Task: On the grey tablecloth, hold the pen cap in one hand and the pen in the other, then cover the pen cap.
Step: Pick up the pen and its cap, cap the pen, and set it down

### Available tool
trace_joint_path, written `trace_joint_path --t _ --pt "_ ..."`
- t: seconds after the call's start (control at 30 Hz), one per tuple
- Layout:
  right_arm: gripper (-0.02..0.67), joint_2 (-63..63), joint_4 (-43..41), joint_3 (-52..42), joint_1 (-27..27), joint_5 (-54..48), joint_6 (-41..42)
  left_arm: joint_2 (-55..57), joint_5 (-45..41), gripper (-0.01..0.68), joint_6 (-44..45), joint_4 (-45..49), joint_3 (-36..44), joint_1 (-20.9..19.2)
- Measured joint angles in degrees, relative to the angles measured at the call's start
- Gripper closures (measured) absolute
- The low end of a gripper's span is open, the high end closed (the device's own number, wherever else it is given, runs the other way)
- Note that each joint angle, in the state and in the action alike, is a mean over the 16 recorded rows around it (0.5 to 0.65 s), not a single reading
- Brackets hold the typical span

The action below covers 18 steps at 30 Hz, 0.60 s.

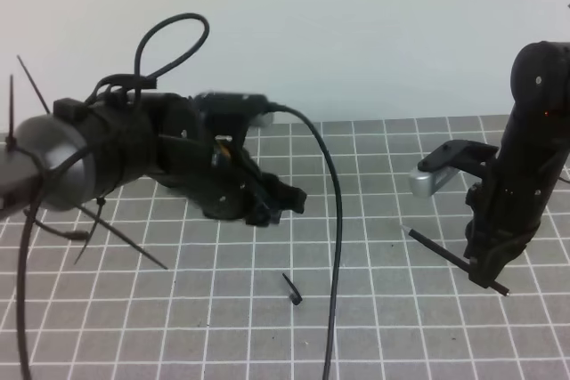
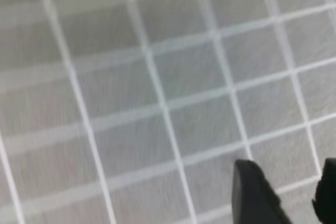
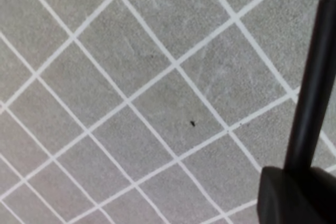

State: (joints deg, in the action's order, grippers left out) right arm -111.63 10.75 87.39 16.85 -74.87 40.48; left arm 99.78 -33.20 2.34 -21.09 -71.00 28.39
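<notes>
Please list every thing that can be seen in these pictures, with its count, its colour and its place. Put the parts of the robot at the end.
Tablecloth: one, grey with a white grid, covering the table.
Pen cap: one, dark, lying on the tablecloth, front centre, apart from both arms.
Pen: one, black, held slanted above the tablecloth on the right.
Cable: one, black, hanging down the middle.
Cable ties: several, black, sticking out from the left arm.
Left gripper: one, black, above the tablecloth, fingers apart, empty.
Right gripper: one, black, shut on the pen.

The pen [image 3: 314,82] rises from the right gripper [image 3: 294,195] at the lower right, above the grey tablecloth [image 3: 131,103].
</notes>
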Motion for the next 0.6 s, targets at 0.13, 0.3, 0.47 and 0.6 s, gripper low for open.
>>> trace_joint_path --t 0.13,0.3,0.47,0.6 --pt "0.652 0.00 0.61 0.00 -0.01 0.00 -0.12 1.42 -4.30 0.405 -11.06 1.22 -1.28 0.27" --pt "0.652 0.00 0.47 0.00 -0.01 0.00 -0.47 3.58 -6.37 0.356 -18.80 0.88 -1.54 1.67" --pt "0.652 0.00 -1.29 0.00 -0.04 0.00 -2.29 5.96 -6.59 0.272 -23.52 1.04 -1.58 4.20" --pt "0.652 0.00 -3.18 0.00 -0.07 0.05 -4.28 7.55 -6.44 0.205 -26.39 2.49 -1.61 6.31"
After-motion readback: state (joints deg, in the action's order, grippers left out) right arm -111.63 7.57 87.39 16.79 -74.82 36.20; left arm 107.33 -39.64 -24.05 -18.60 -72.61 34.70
